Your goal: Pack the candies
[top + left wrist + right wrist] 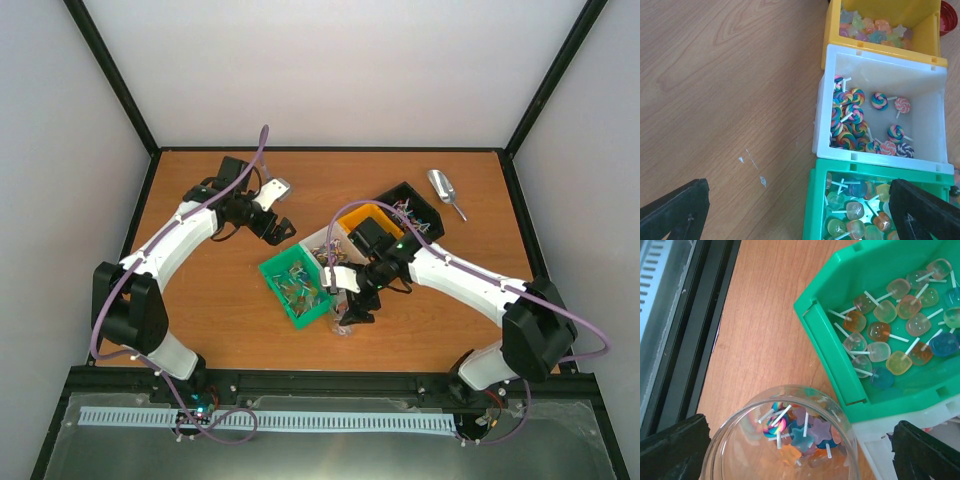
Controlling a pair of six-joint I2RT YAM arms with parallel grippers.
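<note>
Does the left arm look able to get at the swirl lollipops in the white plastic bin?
Probably yes. The open left gripper hovers beside the white plastic bin; its top is open and nothing covers the swirl lollipops. The right arm close by might crowd it.

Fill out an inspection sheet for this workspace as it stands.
Surface: wooden table, a few pale marks.
Job's things: candies sorted in green bin, white bin, yellow bin, black bin; some in the clear jar.
Clutter: silver scoop by the black bin; red lid beside the yellow bin.
Grippers: left gripper open, empty; right gripper open, straddling the jar.
Cables: purple cables along both arms.
Surroundings: white walls, black frame; white slotted strip and grey surface beyond the front frame.
</note>
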